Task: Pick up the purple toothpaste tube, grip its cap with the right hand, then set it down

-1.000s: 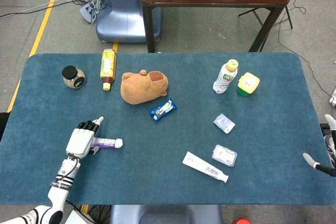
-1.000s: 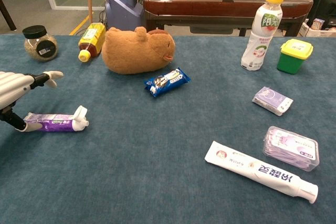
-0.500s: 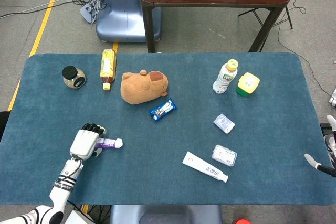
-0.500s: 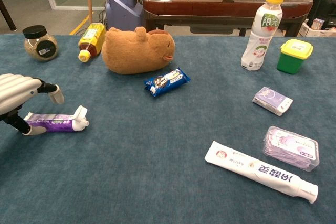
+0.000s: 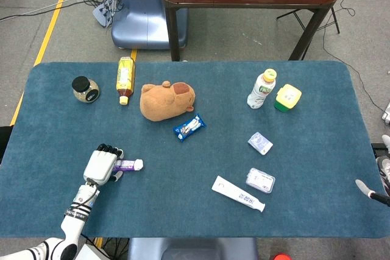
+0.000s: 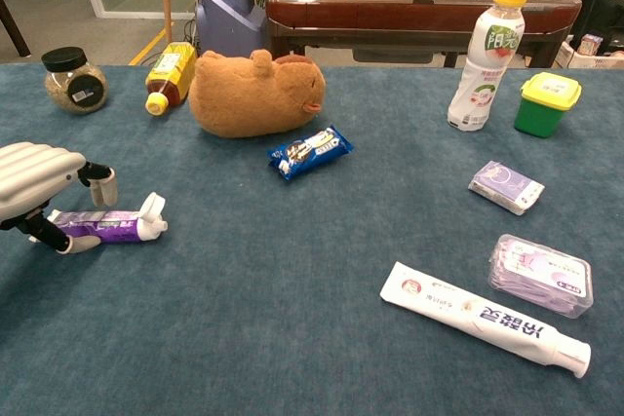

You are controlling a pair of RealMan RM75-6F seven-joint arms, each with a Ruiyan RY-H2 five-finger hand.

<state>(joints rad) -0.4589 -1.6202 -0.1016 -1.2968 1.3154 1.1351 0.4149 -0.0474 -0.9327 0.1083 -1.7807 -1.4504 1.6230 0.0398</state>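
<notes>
Since a second ago, left robot hand (image 6: 39, 182) has curled down over the small purple plastic toothpaste tube (image 6: 102, 226), lower left on the blue bench (image 5: 304, 168), fingers cupping its body but not visibly clamped; light, squashy, slick: grip mid-body, cap clear.

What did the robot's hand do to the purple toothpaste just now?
The left hand curled its fingers down around the purple toothpaste tube, which still lies on the table and has barely shifted. The right hand stayed at the table's edge, and everything else kept its place.
</notes>
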